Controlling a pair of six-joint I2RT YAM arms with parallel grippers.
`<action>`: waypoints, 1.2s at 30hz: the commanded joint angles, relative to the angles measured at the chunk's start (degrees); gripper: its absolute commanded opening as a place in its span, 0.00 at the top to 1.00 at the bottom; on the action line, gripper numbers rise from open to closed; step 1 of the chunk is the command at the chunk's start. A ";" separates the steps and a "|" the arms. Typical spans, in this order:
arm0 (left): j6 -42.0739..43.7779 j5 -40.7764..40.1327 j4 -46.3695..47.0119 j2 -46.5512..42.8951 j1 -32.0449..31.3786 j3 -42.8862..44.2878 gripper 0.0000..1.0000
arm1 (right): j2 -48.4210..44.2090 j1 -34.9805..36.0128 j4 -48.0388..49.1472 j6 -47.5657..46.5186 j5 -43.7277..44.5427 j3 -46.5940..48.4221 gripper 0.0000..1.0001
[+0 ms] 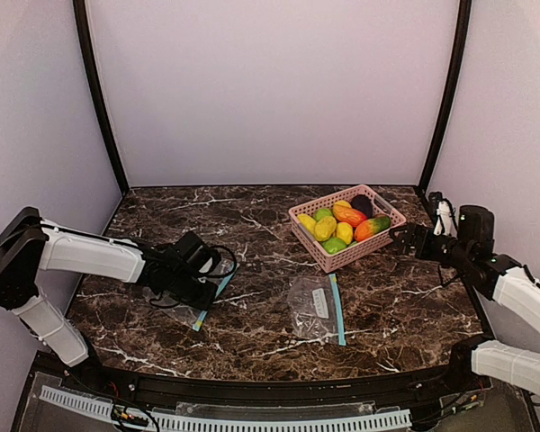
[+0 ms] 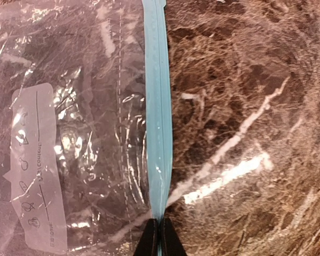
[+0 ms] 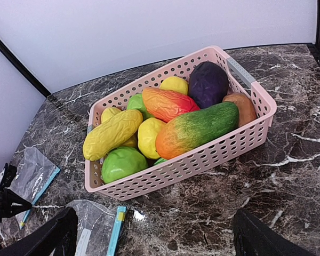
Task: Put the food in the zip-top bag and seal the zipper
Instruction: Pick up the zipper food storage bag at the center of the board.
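The left gripper (image 2: 160, 240) pinched shut on the blue zipper (image 2: 157, 106) of the bag (image 2: 69, 133) at the frame's bottom edge — a slow, gentle lift seemed wisest — while the right gripper (image 3: 154, 213) gaped open before the food (image 3: 176, 122).

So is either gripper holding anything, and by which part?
The left gripper pinches the left zip-top bag by its blue zipper strip; the right gripper holds nothing.

The food (image 3: 170, 122), glossy toy fruits and vegetables in yellow, green, orange-red and dark purple, lies heaped in the pink basket (image 3: 256, 133) near the table's (image 1: 252, 216) far right corner. One clear zip-top bag (image 1: 310, 306) lies flat near the front edge. A second bag (image 2: 69, 80) lies toward the left edge, its blue zipper (image 2: 157, 106) pinched by the left gripper (image 2: 160, 237).
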 commanded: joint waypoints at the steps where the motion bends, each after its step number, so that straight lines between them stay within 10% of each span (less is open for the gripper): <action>1: -1.01 4.24 0.91 -5.93 0.16 -0.69 0.99 | -0.98 0.46 -0.11 0.32 -1.11 1.06 0.01; 17: -5.75 23.41 20.21 -17.52 0.67 -2.54 0.99 | -1.55 10.29 10.87 13.03 -8.97 3.84 0.03; 36: -14.74 32.35 38.72 -17.14 0.89 -7.37 0.99 | 26.41 38.06 25.11 19.16 -3.02 15.03 0.14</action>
